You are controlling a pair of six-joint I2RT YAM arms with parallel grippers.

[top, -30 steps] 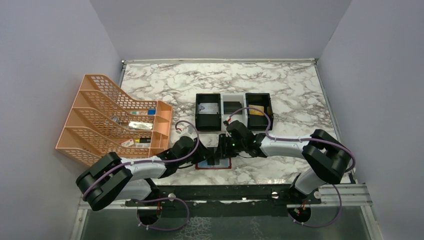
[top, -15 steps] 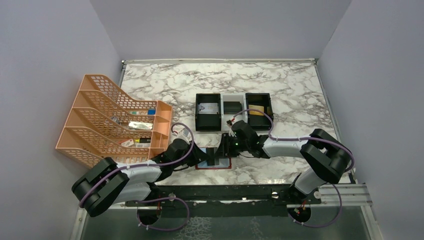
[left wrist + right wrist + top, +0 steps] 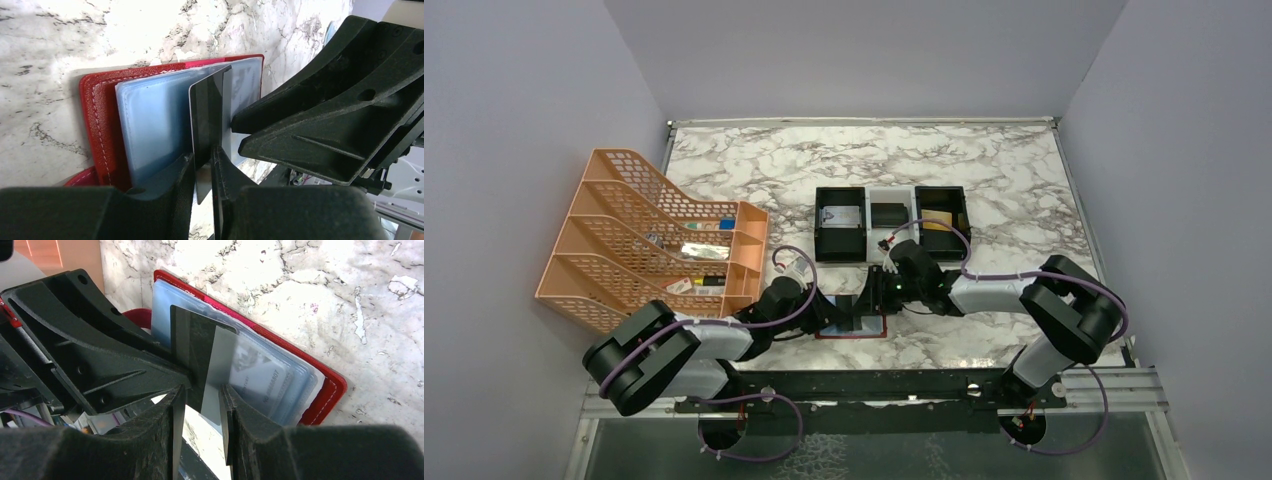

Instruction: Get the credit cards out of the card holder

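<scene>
Left wrist view: the left gripper (image 3: pixel 202 167) pinches a black credit card (image 3: pixel 206 115) upright over the open card holder (image 3: pixel 100 125) on the marble table (image 3: pixel 60 40). The right gripper (image 3: pixel 202 402) flanks the same card, though I cannot tell if it is gripping.

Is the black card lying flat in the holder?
No, the black card stands on edge over the card holder, in the left gripper.
</scene>
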